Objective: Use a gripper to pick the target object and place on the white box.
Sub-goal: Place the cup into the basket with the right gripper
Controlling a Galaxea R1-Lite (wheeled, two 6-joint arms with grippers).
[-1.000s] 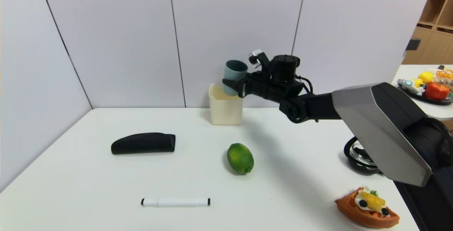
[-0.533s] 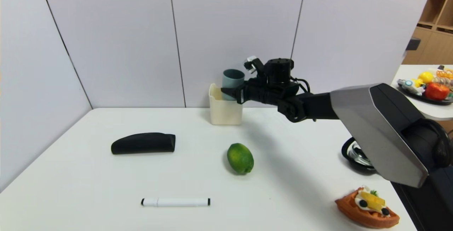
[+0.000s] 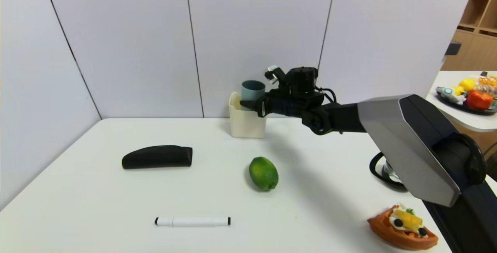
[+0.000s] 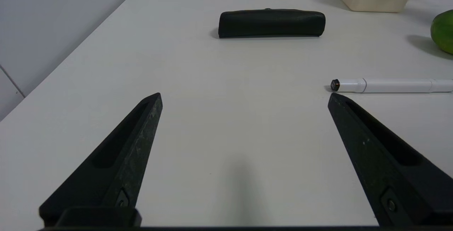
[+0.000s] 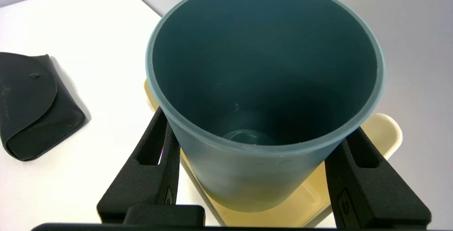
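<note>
Right gripper (image 3: 252,104) clamped on the tumbler (image 3: 252,90), over the white box (image 3: 247,123).

Jaws press the tumbler's sides; it stands upright, its lower part inside the box rim, though whether the base touches the box floor cannot be told. Left gripper (image 4: 244,98) hovers low over the table (image 3: 97,198) with fingers spread, holding nothing. Glasses case (image 3: 157,156), lime (image 3: 263,173) and marker (image 3: 192,221) lie apart on the table.

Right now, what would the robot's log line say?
right hand: shut on tumbler | tumbler: partly inside box | left hand: open, idle
</note>
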